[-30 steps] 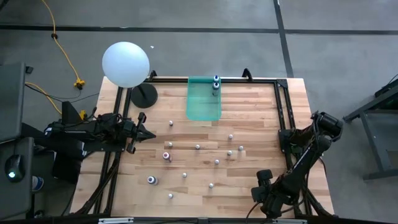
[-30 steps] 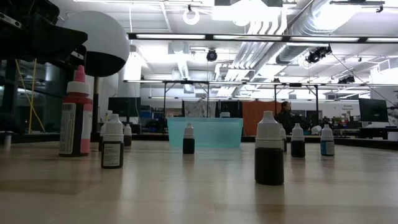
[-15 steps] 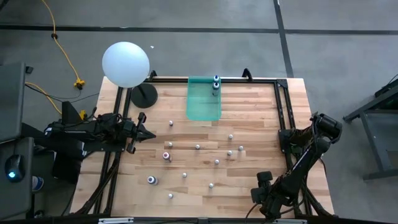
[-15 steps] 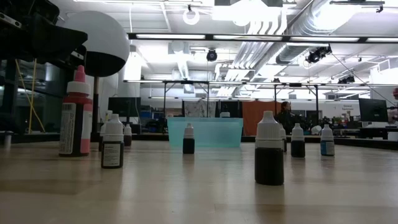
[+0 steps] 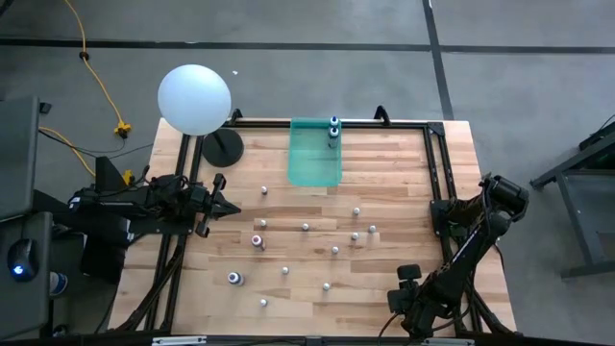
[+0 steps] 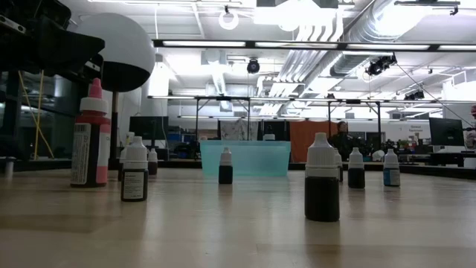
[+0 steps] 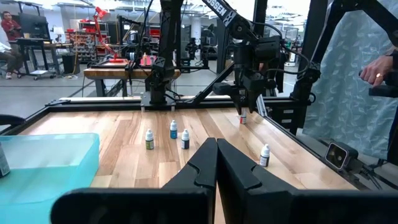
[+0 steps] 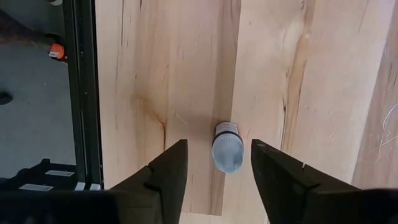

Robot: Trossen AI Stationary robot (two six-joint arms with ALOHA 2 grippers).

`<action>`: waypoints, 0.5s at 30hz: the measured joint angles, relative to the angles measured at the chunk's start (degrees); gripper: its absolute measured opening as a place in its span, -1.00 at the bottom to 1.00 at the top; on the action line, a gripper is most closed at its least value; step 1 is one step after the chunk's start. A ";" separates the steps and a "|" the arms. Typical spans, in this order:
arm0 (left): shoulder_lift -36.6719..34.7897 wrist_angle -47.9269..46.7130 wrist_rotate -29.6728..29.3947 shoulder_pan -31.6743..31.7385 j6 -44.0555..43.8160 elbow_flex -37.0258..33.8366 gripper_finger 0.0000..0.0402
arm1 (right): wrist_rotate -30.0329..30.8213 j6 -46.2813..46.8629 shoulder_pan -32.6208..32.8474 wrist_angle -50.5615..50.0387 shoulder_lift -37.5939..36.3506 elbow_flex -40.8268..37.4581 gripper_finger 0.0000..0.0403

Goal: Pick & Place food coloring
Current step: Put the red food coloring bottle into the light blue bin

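Bottle of food coloring, white-capped, standing upright on the counter directly below the right gripper, centred between its two fingers, which stand apart on either side with a gap to each; not yet clamped. Other bottles scattered well away across the counter, two more already inside the teal bin at the far side. Left gripper off to the side, fingers pressed together, holding nothing, waiting. Risk as judged: cap is rounded and the bottle small, so fingers closing too high or off-centre could tip it or squirt it out sideways; counter edge and black frame rail lie near, so a knocked bottle might roll off.
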 joint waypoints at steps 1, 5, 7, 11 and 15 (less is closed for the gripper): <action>0.00 0.00 0.00 0.00 0.00 0.00 -1.00 | 0.00 -0.01 0.00 -0.02 0.00 0.00 -0.22; 0.00 0.00 0.00 -0.01 0.00 0.00 -1.00 | -0.02 -0.02 0.00 -0.02 0.00 0.00 -0.32; 0.00 0.00 0.00 -0.01 0.00 0.00 -1.00 | -0.02 0.00 0.00 -0.02 0.00 0.00 -0.36; 0.00 0.00 0.00 -0.02 0.00 0.00 -1.00 | -0.02 -0.02 0.00 -0.04 0.00 0.00 -0.45; 0.00 0.00 0.00 -0.02 0.00 0.00 -1.00 | -0.33 -0.02 0.00 -0.07 0.00 -0.01 -0.57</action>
